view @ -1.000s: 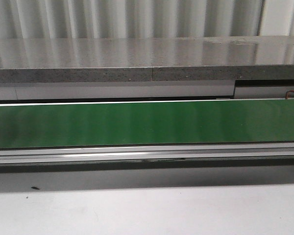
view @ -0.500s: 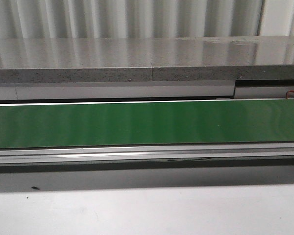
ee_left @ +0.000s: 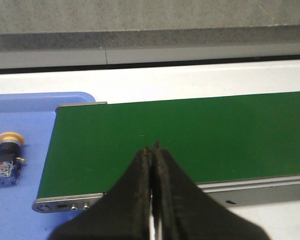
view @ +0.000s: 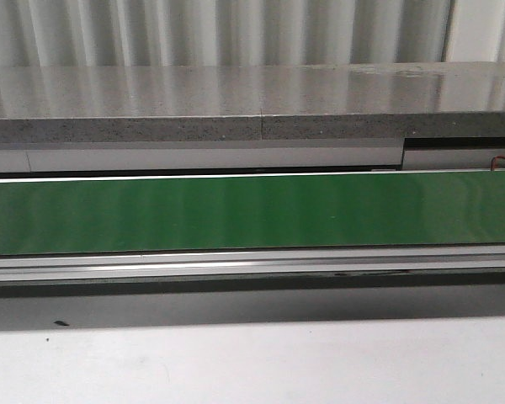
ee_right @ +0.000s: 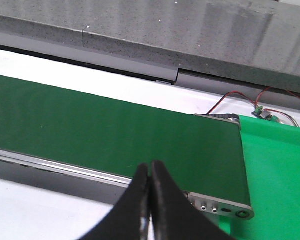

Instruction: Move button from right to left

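Observation:
The button [ee_left: 6, 158], with a round yellow cap, dark body and blue blocky base, lies on its side on a blue tray [ee_left: 20, 125] beside the end of the green conveyor belt [ee_left: 190, 135] in the left wrist view. My left gripper [ee_left: 152, 146] is shut and empty over the belt's near edge, apart from the button. My right gripper [ee_right: 150, 164] is shut and empty over the near edge of the belt [ee_right: 115, 135] close to its other end. Neither gripper nor the button shows in the front view.
The belt [view: 252, 210] spans the front view, with a metal rail [view: 252, 265] in front and a grey stone ledge [view: 252, 101] behind. A bright green mat [ee_right: 280, 165] lies past the belt's end, with red and black wires [ee_right: 240, 97] behind it.
A small dark mark along the belt's front rail has shifted to the right. Nothing else differs in the front view.

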`<action>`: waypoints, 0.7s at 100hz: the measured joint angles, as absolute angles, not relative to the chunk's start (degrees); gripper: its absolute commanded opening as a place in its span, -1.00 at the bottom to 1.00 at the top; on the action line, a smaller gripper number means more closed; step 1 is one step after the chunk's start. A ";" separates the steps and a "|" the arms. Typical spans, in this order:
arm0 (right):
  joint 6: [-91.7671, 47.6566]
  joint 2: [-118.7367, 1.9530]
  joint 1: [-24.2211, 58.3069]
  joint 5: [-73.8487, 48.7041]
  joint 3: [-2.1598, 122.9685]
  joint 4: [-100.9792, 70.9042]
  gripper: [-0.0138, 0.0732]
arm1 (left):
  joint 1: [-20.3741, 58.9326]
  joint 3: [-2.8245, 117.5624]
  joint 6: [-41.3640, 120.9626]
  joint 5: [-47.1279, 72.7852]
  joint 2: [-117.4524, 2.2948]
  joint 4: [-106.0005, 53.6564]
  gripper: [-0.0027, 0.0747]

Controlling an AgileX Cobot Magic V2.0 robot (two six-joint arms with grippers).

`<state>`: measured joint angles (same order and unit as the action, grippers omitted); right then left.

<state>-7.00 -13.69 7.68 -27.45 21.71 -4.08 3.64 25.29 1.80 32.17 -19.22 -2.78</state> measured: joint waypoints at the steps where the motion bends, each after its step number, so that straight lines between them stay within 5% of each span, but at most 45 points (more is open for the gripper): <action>1: -7.00 -13.69 7.68 -27.45 21.71 -4.08 -0.84 | 3.64 24.94 1.80 32.17 -18.75 -2.78 -0.98; 31: -7.00 -13.69 7.68 -27.45 21.71 -4.08 -0.84 | 3.64 21.52 1.80 30.77 -0.44 -2.78 -0.98; 70: -7.00 -13.69 7.68 -27.45 21.71 -4.08 -0.84 | 3.64 18.27 1.71 30.81 0.22 -2.78 -0.98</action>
<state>-7.00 -13.69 7.68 -27.45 21.71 -4.08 3.64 18.27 1.71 30.81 0.22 -2.78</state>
